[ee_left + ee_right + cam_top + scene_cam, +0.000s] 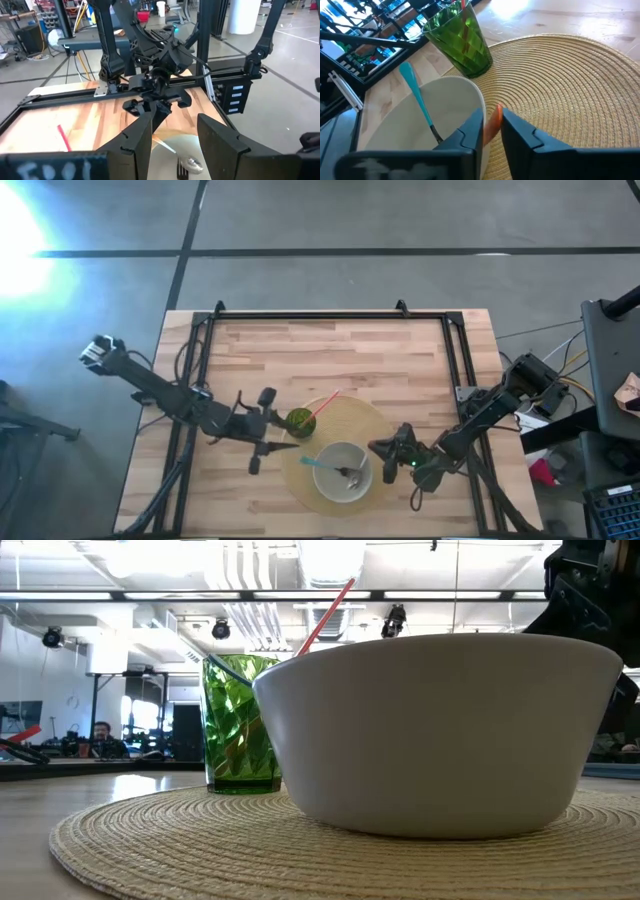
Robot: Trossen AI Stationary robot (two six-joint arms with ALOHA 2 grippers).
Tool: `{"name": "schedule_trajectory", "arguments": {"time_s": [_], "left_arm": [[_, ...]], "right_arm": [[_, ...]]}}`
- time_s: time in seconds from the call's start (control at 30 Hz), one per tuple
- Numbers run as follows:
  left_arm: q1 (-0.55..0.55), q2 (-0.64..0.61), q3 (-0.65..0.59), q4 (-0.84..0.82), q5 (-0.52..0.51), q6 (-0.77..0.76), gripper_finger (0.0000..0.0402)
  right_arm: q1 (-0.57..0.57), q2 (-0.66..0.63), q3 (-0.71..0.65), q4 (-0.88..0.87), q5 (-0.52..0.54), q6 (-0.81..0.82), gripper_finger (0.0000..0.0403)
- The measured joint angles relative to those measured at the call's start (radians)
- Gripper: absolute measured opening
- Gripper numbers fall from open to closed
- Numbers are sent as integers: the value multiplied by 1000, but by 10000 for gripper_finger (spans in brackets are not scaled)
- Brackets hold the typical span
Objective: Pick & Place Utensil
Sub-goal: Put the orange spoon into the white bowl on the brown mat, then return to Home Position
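I am holding my right tool (492, 131) just beside the rim of the bowl (427, 145), its fingers nearly clenched on a thin orange utensil (493, 122). The bowl is sitting closer to my right tool than to my left one (262, 432), which is waiting open beside the green cup (299, 420).

An industrial lab: grey concrete floor (350, 220), white exposed ceiling ducts (250, 570), black metal equipment racks (105, 35), pale wooden butcher-block surface (340, 350).
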Motion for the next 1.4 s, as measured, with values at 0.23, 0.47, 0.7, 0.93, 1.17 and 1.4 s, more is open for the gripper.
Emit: {"name": "schedule_trajectory", "arguments": {"time_s": [0.23,0.47,0.7,0.93,1.17,1.4], "left_arm": [[-1,-55,0,-146,38,-51,152],[-2,-69,0,-204,64,-54,152],[-2,-98,0,-267,143,-61,151],[-9,-132,-1,-311,182,-60,151],[-12,-159,-18,-328,182,-18,151],[-12,-219,-98,-317,181,-8,140]], "right_arm": [[0,-6,0,3,3,-6,106],[0,-8,0,5,4,-24,133],[0,-23,0,5,6,-58,141],[0,-98,1,6,4,-196,132],[0,-233,0,6,3,-386,132],[0,-396,-4,6,4,-611,140]]}}
